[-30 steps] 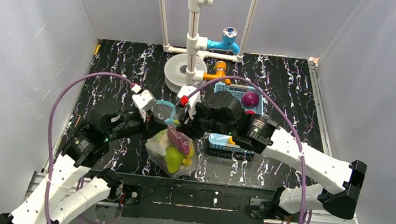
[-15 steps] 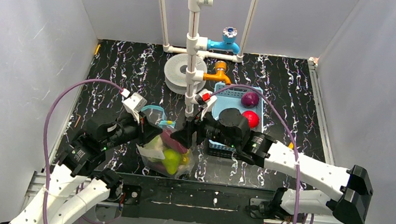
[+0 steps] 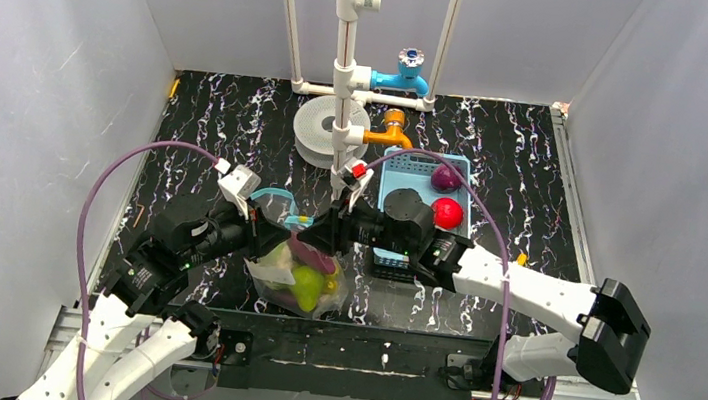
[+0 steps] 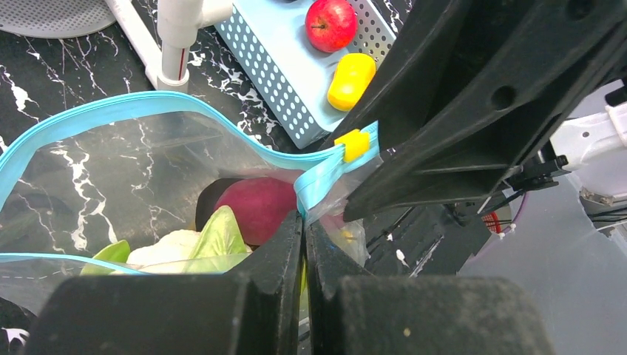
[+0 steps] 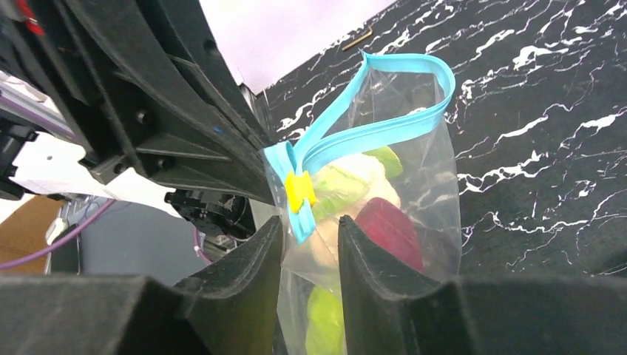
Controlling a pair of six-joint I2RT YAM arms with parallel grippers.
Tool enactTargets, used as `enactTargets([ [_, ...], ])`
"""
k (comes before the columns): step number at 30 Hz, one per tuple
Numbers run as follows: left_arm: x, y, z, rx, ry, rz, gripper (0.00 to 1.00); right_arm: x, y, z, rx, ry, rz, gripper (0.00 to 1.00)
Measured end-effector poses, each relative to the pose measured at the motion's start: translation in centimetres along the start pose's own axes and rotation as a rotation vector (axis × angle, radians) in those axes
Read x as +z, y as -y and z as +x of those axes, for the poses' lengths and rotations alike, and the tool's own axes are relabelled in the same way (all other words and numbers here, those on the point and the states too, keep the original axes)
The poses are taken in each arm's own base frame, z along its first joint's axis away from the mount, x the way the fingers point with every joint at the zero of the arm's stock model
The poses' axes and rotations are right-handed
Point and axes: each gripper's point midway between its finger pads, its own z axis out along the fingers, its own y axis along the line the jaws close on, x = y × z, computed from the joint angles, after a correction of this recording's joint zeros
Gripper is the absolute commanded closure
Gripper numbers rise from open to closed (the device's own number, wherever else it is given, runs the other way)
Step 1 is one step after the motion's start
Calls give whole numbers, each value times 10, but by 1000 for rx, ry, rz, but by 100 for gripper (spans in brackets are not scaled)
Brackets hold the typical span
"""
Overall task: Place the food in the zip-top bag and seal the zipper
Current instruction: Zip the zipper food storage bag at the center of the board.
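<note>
In bag (image 3: 304, 277), some food (image 4: 259, 207); apple (image 4: 330, 22) waits in basket (image 4: 281, 96); zipper (image 4: 111, 111) unsealed; left gripper (image 4: 304, 229) pinches bag rim; right gripper (image 5: 309, 229) released.

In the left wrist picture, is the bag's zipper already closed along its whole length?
No, the two blue strips of the zipper stand wide apart, so the zip-top bag is open.

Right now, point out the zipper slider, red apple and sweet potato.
zipper slider (image 4: 353, 144), left wrist view, middle.
red apple (image 4: 330, 22), left wrist view, middle.
sweet potato (image 4: 259, 207), left wrist view, top.
</note>
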Motion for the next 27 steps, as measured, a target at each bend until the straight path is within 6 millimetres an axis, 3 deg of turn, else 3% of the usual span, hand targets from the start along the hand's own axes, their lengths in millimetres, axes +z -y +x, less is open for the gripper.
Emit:
enactTargets([
  [1,0,0,0,-1,0,0,100,2,2,3,3,-9,-1,69],
  [3,0,0,0,-5,-2,-1,100,4,3,6,5,-17,-4,92],
  [4,0,0,1,-7,-3,-1,100,4,3,5,4,-16,-8,99],
  [6,0,0,2,-14,-6,-2,98,4,2,2,5,-5,-16,99],
  [9,-1,0,3,-20,-16,-2,70,3,2,0,7,-2,-25,99],
  [12,-4,3,1,-22,-45,-7,48,-1,1,-2,0,-9,-48,99],
  [16,-15,14,-22,1,-53,-1,35,-9,1,-3,-25,-31,-93,99],
  [22,-30,40,-66,63,-18,56,32,-22,-3,9,-47,-130,-198,99],
  [24,-25,50,-72,76,-45,110,32,-26,-9,9,-54,-157,-239,99],
  [27,-9,59,-65,77,-122,203,36,-30,-18,11,-66,-188,-294,99],
])
